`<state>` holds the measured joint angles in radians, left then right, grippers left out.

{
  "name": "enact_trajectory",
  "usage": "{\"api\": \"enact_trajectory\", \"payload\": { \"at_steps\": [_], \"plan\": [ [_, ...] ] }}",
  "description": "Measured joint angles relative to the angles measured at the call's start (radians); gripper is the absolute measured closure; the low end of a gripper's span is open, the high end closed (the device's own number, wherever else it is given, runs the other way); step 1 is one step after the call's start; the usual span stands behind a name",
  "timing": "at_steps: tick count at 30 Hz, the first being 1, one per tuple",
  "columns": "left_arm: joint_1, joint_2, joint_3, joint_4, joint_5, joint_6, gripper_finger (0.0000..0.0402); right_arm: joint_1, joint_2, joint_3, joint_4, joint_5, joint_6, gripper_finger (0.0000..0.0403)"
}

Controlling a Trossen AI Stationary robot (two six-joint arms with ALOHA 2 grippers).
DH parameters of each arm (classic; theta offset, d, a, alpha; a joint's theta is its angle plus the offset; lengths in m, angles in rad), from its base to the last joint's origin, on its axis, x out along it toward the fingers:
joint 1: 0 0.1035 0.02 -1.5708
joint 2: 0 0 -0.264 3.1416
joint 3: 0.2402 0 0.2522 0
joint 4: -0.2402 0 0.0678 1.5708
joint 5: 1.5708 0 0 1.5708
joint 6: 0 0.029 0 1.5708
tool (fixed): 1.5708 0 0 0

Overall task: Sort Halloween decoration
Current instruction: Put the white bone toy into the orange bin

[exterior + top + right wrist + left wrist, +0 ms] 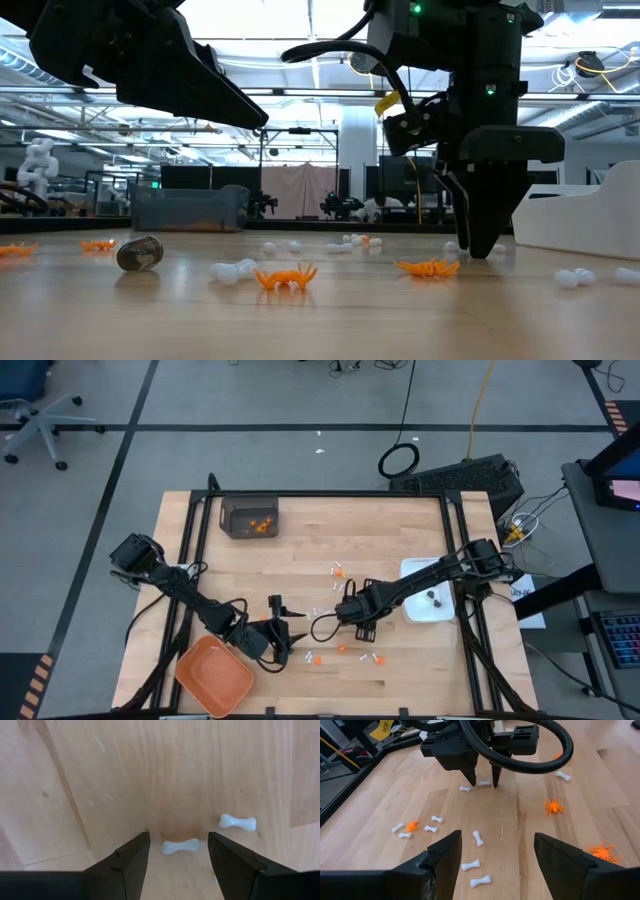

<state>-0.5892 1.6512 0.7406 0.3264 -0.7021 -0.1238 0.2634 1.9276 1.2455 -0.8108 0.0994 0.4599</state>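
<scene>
A small white bone (180,846) lies flat on the tabletop (300,550) near its middle, directly between the fingers of the right claw (178,851), long axis running across the gap from finger to finger. That claw stands wide and empty, tips almost touching the wood. The left claw (497,852), also wide and empty, hovers just to the left, facing it.

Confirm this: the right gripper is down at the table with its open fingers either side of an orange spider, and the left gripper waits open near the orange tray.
Not quite: the right gripper straddles a white bone, not an orange spider, as the right wrist view shows. The rest holds: its fingers are open at the table, and the left gripper waits open near the orange tray.
</scene>
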Motion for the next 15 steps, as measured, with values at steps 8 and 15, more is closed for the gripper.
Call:
{"api": "enact_trajectory", "payload": {
  "at_steps": [8,15],
  "plan": [
    [0.000,0.000,0.000,0.000,0.000,0.000,0.0155,0.000,0.002,-0.001,0.001,-0.006,0.000,0.0277],
    [0.000,0.000,0.000,0.000,0.000,0.000,0.0155,-0.001,0.004,-0.002,-0.001,-0.024,-0.001,0.0335]
  ]
}}
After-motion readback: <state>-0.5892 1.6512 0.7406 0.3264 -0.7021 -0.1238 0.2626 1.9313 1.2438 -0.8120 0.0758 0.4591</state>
